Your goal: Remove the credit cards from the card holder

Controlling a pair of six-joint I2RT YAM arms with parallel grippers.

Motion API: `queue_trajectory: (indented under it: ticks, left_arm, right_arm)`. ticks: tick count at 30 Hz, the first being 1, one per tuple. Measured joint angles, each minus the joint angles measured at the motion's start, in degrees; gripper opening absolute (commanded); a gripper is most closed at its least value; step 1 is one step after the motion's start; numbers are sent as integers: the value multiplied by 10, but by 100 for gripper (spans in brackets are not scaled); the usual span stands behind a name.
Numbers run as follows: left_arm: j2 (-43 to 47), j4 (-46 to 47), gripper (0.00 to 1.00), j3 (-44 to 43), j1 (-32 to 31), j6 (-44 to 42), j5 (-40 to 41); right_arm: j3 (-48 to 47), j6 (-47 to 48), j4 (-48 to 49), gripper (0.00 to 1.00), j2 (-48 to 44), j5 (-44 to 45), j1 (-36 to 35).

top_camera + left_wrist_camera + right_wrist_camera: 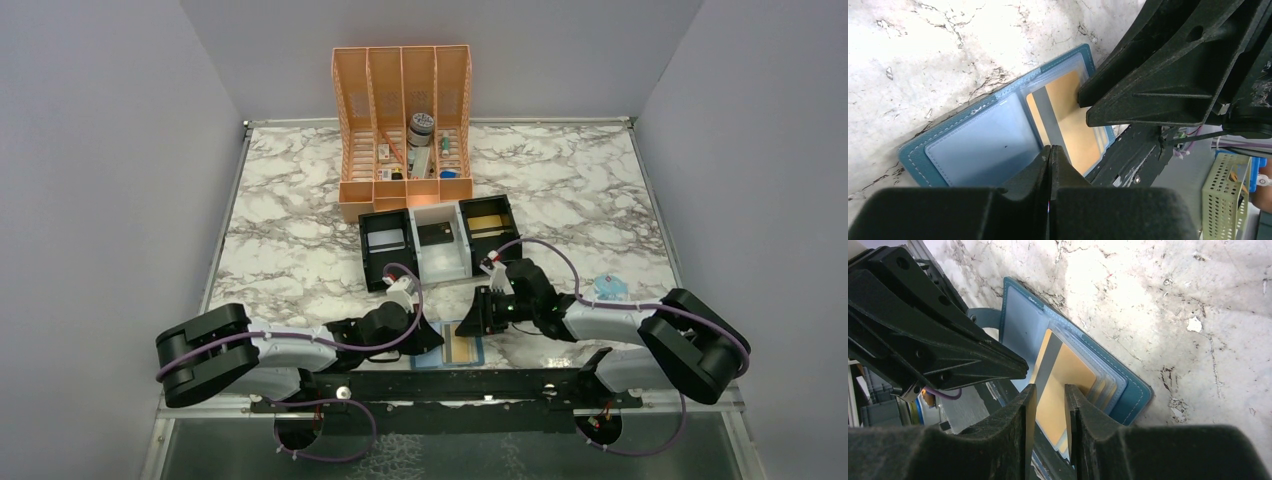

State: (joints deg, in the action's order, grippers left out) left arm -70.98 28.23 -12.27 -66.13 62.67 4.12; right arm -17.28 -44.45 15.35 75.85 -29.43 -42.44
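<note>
One gold card (487, 222) lies in the far tray (445, 265), so the task looks partly done. A second card (1068, 120) sits in the holder (983, 145). The left claw (1050, 150) is pressed together by the holder; the right claw (1048, 390) is slightly apart over that card.

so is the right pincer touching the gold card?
Cannot tell. In the right wrist view, the gold card shows between the part-open fingers of the right pincer. Neither wrist view plainly shows contact or a gap.

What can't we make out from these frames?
Top view: card holder partly covered by left gripper and right gripper.
Right wrist: credit cards overlap, count unclear; fingers hide the front card's near end.
Left wrist: shut left gripper hides whether it touches the holder.
</note>
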Motion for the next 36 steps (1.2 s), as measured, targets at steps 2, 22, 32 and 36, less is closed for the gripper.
queue_trajectory:
  ticks: [2, 22, 32, 36]
  left_arm:
    - [2, 0, 6, 0, 0, 0, 1]
    - [-42, 35, 0, 4, 0, 42, 5]
    - [-11, 47, 0, 39, 1, 52, 13]
    - [9, 47, 7, 54, 5, 58, 16]
  right_arm:
    - [0, -1, 2, 29, 1, 0, 0]
    - [1, -3, 12, 29, 7, 0, 0]
    - [4, -8, 28, 29, 14, 0, 0]
    - [5, -8, 29, 29, 14, 0, 0]
